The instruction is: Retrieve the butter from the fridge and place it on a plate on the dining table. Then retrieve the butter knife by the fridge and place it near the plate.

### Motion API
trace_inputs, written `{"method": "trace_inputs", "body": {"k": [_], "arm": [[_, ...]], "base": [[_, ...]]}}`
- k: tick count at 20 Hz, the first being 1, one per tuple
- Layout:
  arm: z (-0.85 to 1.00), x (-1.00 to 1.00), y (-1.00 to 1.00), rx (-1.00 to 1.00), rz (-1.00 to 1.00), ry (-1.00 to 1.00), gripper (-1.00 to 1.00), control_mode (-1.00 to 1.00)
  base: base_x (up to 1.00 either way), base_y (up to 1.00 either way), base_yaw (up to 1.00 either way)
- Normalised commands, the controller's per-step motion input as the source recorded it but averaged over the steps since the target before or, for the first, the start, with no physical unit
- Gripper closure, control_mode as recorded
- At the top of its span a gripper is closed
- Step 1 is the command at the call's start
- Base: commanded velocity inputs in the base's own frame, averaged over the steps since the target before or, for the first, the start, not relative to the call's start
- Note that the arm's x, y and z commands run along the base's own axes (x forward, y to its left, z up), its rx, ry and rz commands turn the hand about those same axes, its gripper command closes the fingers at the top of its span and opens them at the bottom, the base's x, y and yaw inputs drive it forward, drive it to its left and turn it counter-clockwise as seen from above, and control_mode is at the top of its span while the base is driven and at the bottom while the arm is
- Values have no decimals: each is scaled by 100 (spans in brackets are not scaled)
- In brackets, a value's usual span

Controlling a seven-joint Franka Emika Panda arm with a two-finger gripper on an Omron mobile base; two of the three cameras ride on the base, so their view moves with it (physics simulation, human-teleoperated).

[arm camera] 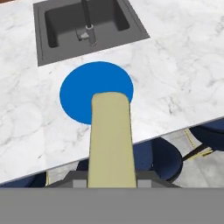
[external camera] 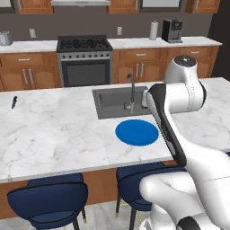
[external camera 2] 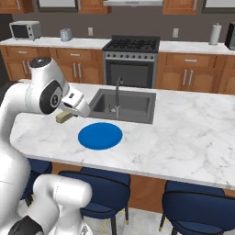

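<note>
My gripper is shut on the butter, a pale tan stick that juts out from the hand. It hangs above the dining table, just left of the blue plate. In the hand view the butter runs up from my gripper, and its far end overlaps the near rim of the plate. The left base view has the plate in front of the sink and the butter knife, small and black, lying far left on the table. The fridge is out of view.
An inset grey sink with a faucet lies just behind the plate. Blue stools stand under the table's near edge. A stove and wood cabinets line the back wall.
</note>
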Motion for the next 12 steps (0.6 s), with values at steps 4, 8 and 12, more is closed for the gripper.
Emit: {"method": "trace_inputs", "body": {"k": [4, 8, 12], "arm": [[-41, 53, 0, 0, 0, 0, 100, -100], [-66, 48, 0, 0, 0, 0, 100, -100], [-79, 41, 0, 0, 0, 0, 100, -100]], "base": [[0, 0, 0], [0, 0, 0], [0, 0, 0]]}}
